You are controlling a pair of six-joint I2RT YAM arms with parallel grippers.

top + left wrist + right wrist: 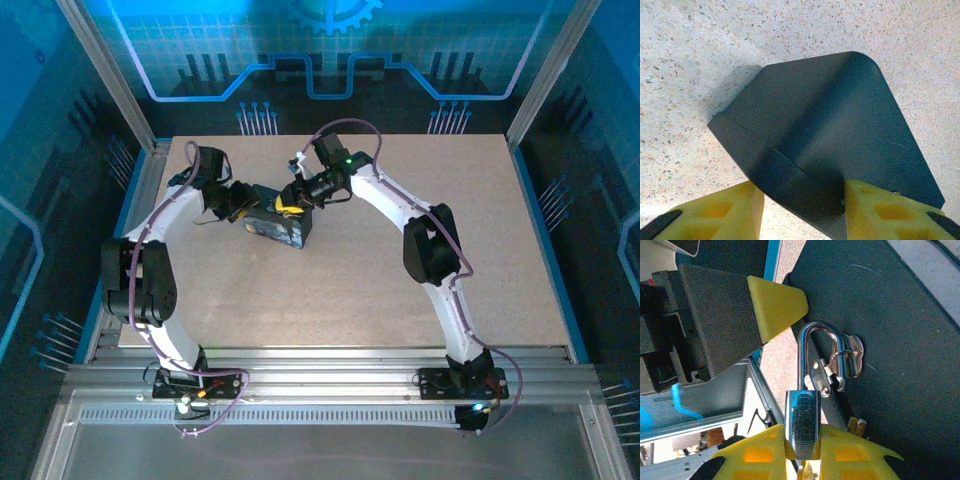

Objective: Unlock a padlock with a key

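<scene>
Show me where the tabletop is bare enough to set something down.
Bare table: the wide patch before the box, between left arm and right arm, and the side beyond the right arm. Crowded at the box, where the left gripper is at its edge and the right gripper holds the padlock.

Base of padlock is sitting hidden between right gripper fingers; key is mostly hiding behind them. Near corner of tin box is running off bottom edge.

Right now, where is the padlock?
In the right wrist view the padlock is at bottom centre, its body pinched by the right gripper, its shackle hooked through the hasp on the dark box.
</scene>
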